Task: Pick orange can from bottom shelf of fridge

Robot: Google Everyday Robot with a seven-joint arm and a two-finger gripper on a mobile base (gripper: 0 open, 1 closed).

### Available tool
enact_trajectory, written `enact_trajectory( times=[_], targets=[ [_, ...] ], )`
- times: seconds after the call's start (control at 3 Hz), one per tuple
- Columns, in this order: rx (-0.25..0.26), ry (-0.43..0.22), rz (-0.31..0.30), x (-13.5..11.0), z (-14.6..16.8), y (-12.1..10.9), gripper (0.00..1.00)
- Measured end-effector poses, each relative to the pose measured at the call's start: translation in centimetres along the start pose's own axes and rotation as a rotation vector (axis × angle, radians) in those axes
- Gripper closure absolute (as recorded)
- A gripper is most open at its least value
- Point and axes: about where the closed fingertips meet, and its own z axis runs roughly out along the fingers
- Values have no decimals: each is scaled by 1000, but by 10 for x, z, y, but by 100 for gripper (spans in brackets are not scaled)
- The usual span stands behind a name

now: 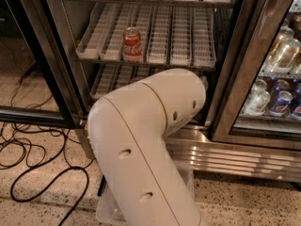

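The fridge [231, 74] stands open in front of me, with white laned racks inside. My white arm [150, 140] rises from the bottom of the view and reaches in at the level of the bottom shelf [108, 80], covering most of it. The gripper is not in view; it is hidden behind the arm's big link. The orange can is hidden too. A red Coca-Cola can [132, 44] stands upright on the rack above, to the upper left of the arm's end.
The open glass door [33, 65] stands at the left. A shut door at the right shows several cans and bottles [275, 100]. The louvred steel base [235, 161] runs below. Black cables [33, 168] lie on the speckled floor at the left.
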Motion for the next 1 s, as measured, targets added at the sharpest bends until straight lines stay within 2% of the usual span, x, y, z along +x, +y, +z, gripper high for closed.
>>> enact_trajectory(
  times=[0.33, 1.0],
  targets=[
    [18, -53, -19, -12, 13, -3, 25],
    [-12, -111, -32, -28, 37, 8, 29]
  ],
)
